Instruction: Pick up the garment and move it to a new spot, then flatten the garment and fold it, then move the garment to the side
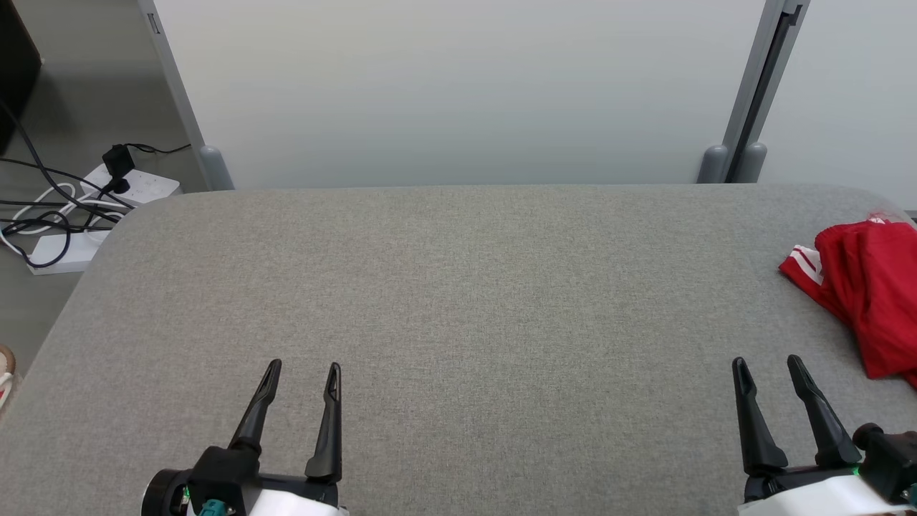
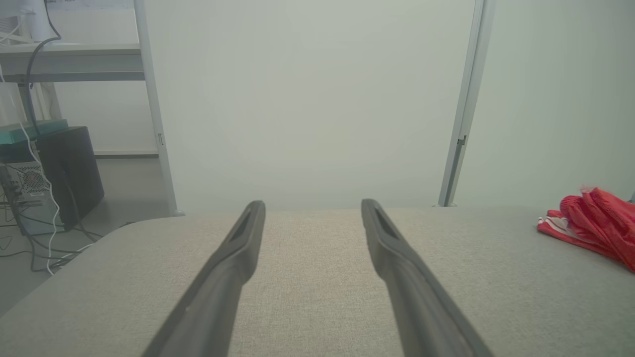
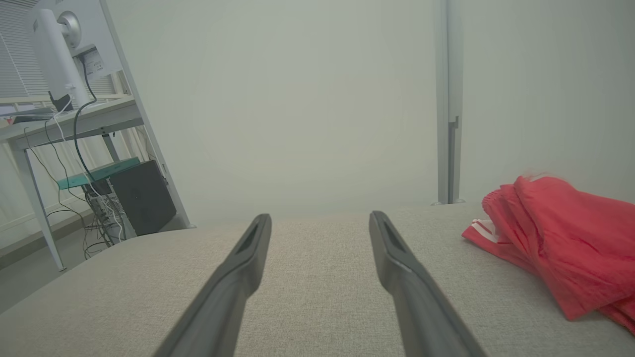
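**Surface and room.** A grey fabric-covered bench (image 1: 458,322) takes up the lower two thirds of the head view. Its far corners are rounded. A pale wall panel (image 1: 458,86) stands behind it, framed by two grey posts, one at upper left (image 1: 179,93) and one at upper right (image 1: 752,86). On the floor at the upper left of the frame lie a white power strip (image 1: 140,188) and a tangle of black and white cables (image 1: 50,215).

**Garment.** The garment (image 1: 867,301) is red with white stripes on one edge. It lies crumpled on the bench at the right edge of the head view, partly cut off by the frame.

**Differences between views.** The left wrist view shows a dark computer tower (image 2: 72,168) on the floor at centre left, beneath a grey shelf (image 2: 74,62). The right wrist view shows a desk (image 3: 74,116) at upper left carrying a monitor (image 3: 52,49) seen from behind. In the left wrist view the garment is small, at the right edge. In the right wrist view it is larger and fills the lower right.

**Fingers.** The left fingers (image 1: 330,423) rise from the lower left of the head view, spread wide and holding nothing. The right fingers (image 1: 750,408) rise from the lower right, likewise spread wide and empty. Both pairs hang above bare bench fabric. The garment lies up and to the right of the right fingers, near but not touching them.
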Motion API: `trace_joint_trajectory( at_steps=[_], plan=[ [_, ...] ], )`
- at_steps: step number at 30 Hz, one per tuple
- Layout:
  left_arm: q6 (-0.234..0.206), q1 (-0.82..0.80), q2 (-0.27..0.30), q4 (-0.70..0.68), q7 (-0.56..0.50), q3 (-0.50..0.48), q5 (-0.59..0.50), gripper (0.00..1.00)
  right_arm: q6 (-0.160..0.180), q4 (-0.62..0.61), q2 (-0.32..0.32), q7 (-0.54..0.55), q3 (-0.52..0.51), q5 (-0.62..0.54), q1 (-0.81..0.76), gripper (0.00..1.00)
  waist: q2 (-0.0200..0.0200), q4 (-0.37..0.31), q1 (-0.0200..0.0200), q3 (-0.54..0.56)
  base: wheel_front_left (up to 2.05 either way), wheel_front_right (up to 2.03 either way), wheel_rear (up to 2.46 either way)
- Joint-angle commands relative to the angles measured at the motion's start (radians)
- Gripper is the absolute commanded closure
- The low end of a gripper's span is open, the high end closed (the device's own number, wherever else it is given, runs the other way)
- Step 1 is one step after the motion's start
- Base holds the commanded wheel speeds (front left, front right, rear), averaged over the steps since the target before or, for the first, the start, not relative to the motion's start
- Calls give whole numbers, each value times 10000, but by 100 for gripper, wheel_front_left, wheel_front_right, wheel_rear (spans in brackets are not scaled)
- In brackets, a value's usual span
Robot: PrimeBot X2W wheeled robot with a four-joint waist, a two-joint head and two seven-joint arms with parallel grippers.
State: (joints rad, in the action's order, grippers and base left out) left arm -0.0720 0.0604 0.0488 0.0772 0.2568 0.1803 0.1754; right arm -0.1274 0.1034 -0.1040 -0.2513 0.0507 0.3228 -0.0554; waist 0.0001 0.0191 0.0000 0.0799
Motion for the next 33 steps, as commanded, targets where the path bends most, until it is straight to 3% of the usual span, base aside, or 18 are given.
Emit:
trace_joint_trajectory(
  at_steps=[1, 10, 11, 21, 25, 33],
  plan=[
    [-77, -272, 15, -254, 49, -371, -113, 0, -33, -368, -189, -105, 276, -106, 173, 0, -1, -1, 0, 6, 0, 0, 0],
    [101, -344, 15, -47, 49, -420, -221, 0, -33, -471, -114, -105, 305, -196, 139, 0, -1, 53, 0, 16, 0, 0, 0],
    [85, -4, -2, 207, 2, -79, -136, 100, 0, -200, 19, 0, 60, -155, -4, 100, -1, 52, 0, 16, 0, 0, 0],
    [202, 121, 7, 642, -179, -138, 665, 100, 0, 191, 135, 219, 67, 571, -93, 100, -1, 39, 22, -7, 0, 0, 0],
    [263, 60, 24, 685, -284, -213, 1147, 100, -1, 241, 139, 326, 21, 997, -34, 100, -1, 32, 3, -49, 0, 0, 0],
    [373, -60, 49, 768, -466, -345, 1981, 100, -3, 320, 149, 514, -63, 1736, 78, 100, -1, 18, 0, -103, 0, 0, 0]
  ],
)
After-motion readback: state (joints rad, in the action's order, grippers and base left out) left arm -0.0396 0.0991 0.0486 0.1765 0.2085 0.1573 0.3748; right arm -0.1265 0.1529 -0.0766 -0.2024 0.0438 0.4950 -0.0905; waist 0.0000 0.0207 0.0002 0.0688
